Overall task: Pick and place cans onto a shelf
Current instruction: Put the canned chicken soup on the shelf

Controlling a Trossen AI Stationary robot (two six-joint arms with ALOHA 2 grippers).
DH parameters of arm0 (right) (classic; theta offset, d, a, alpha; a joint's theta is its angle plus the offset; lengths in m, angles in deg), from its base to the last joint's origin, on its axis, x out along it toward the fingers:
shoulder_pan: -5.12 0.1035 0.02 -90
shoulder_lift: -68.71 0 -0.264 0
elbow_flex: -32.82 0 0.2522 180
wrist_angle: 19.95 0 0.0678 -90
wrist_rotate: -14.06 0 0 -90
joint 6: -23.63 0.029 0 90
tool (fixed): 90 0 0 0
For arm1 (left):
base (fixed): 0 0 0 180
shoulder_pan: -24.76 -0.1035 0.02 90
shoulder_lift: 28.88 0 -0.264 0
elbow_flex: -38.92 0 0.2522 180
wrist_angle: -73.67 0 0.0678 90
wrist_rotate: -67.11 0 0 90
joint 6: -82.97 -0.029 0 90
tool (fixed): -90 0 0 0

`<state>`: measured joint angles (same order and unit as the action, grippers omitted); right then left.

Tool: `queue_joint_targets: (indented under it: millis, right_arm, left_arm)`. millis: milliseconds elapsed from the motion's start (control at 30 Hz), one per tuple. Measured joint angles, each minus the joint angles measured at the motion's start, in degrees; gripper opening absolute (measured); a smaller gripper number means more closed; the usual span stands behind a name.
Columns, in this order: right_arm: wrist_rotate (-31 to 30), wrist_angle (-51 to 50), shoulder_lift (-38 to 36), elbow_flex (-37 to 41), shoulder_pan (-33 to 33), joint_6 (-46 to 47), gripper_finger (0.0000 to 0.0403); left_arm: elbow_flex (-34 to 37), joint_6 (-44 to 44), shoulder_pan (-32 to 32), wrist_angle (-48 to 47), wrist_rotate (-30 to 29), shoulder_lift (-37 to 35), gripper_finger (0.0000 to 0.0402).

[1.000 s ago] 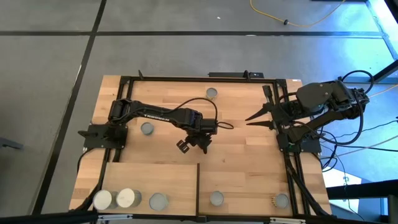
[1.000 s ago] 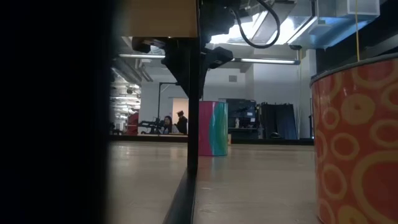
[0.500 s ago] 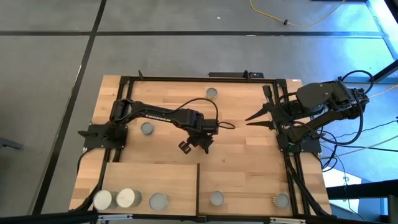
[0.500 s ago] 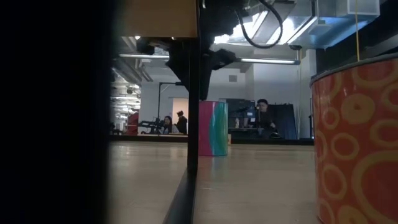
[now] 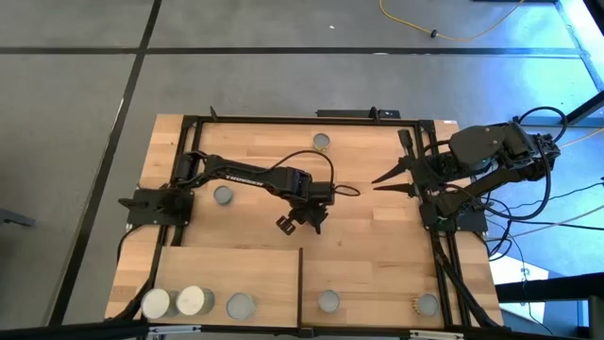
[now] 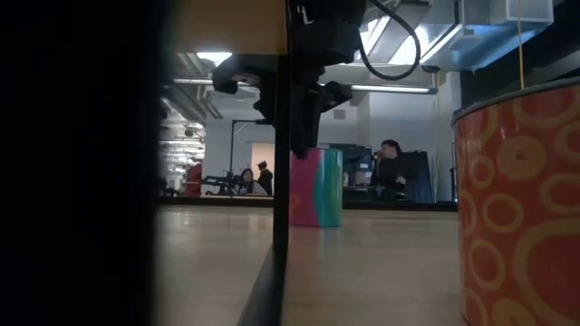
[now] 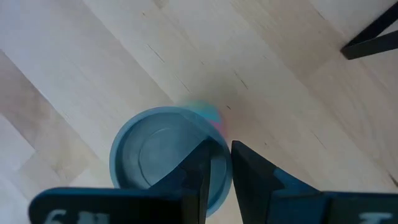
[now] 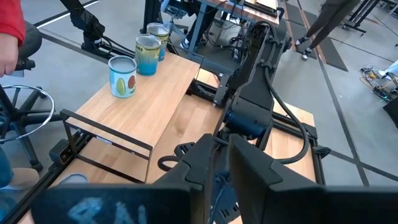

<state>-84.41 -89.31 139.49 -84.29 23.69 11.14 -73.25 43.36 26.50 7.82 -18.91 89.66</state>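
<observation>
Beneath left fingers [image 7: 196,171], can [image 7: 158,149].

Tabletop [image 5: 368,212]: planked butcher-block wood, pale, matt, visible grain and seams. Shelf [image 5: 231,269]: smoother plywood sheet, paler, thin black edge strip. Cans: metal, silver-grey tops with dull sheen; the one under the left wrist camera [image 7: 163,155] has a satin ringed lid, teal-pink printed side. Orange can [image 6: 521,204]: printed label, probably paper. Arms: dark matt plastic or coated metal.
</observation>
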Motion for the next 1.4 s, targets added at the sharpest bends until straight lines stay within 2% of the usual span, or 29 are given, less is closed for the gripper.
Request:
queue_joint_targets:
  millis: [167, 333, 633, 767, 900, 1300, 1400]
  right_arm:
    - [0.0, -0.01, 0.0, 0.0, 0.0, 0.0, 0.0056]
    - [0.01, 0.0, 0.0, 0.0, 0.0, 0.01, 0.0056]
    - [0.02, -0.01, 0.0, 0.0, 0.0, 0.02, 0.0056]
    - [0.04, -0.03, -0.02, 0.0, 0.0, 0.0, 0.0056]
    - [0.04, -0.05, -0.02, 0.0, -0.02, 0.0, 0.0056]
    - [0.04, -0.1, -0.02, 0.0, 0.0, 0.0, 0.0056]
    - [0.04, -0.25, -0.04, 0.0, -0.02, 0.0, 0.0056]
  left_arm:
    - [0.02, 0.07, -0.02, 0.1, -1.16, 0.0, 0.005]
    - [0.04, 0.54, -0.04, 0.07, -2.86, 0.0, 0.0009]
    - [-1.77, 6.0, -0.15, -3.77, -4.16, -1.59, 0.0003]
    - [-5.19, 6.57, -0.11, -8.12, -7.81, -2.9, 0.0002]
    - [-10.15, 8.28, -0.13, -12.6, -8.94, -3.06, 0.0002]
    - [-35.94, 15.71, 1.05, -34.62, -9.31, -3.17, 0.0001]
    - [-34.66, 18.71, 1.92, -34.89, -8.98, -6.12, 0.0001]
